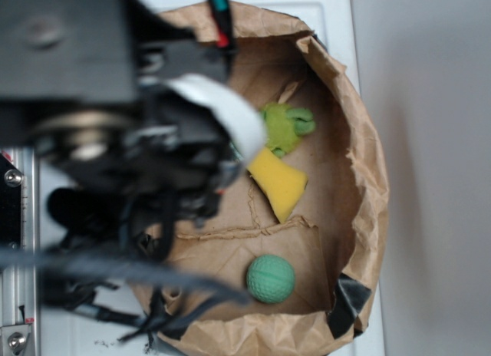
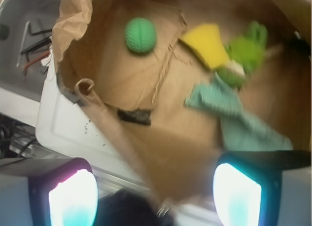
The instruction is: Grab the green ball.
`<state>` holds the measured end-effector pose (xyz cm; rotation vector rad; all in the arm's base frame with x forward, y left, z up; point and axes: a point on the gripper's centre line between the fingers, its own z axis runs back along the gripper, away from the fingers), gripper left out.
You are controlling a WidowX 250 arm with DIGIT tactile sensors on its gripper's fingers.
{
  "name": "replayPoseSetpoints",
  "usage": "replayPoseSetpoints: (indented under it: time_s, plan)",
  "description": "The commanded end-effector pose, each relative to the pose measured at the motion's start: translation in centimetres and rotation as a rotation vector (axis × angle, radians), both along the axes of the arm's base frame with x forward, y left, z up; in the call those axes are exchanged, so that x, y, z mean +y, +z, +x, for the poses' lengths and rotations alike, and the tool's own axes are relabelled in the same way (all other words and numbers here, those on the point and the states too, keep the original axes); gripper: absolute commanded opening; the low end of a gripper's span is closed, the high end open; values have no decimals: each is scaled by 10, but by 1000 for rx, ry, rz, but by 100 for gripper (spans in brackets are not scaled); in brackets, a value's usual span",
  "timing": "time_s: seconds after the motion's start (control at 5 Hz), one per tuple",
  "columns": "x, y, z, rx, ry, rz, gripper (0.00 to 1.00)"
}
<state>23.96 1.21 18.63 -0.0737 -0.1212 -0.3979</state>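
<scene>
Hovering above the paper bag's point(image 2: 78, 21) near rim, the pincer point(image 2: 155, 199) is spread wide with nothing between its fingers point(image 2: 73, 199). In the wrist view, the green ball point(image 2: 140, 35) lies at twelve o'clock on the bag floor, apart from the yellow sponge point(image 2: 207, 43), plush toy point(image 2: 246, 53) and teal cloth point(image 2: 234, 116) toward two o'clock.

paper bag point(image 1: 360, 149) | yellow sponge point(image 1: 278, 183) | green plush point(image 1: 285, 126) | teal cloth point(image 2: 234, 116)
</scene>
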Motion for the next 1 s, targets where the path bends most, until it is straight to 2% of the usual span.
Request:
replayPoseSetpoints:
  time_s: [0.0,0.2,0.4,0.6,0.8]
  plan:
    - [1,-19,35,-134,-348,-34,100]
    - [-16,-36,41,-200,-488,-18,100]
    - [-33,-54,53,-239,-546,31,100]
    - [-50,-68,67,-265,-594,34,100]
    - [-69,-84,79,-296,-657,-21,100]
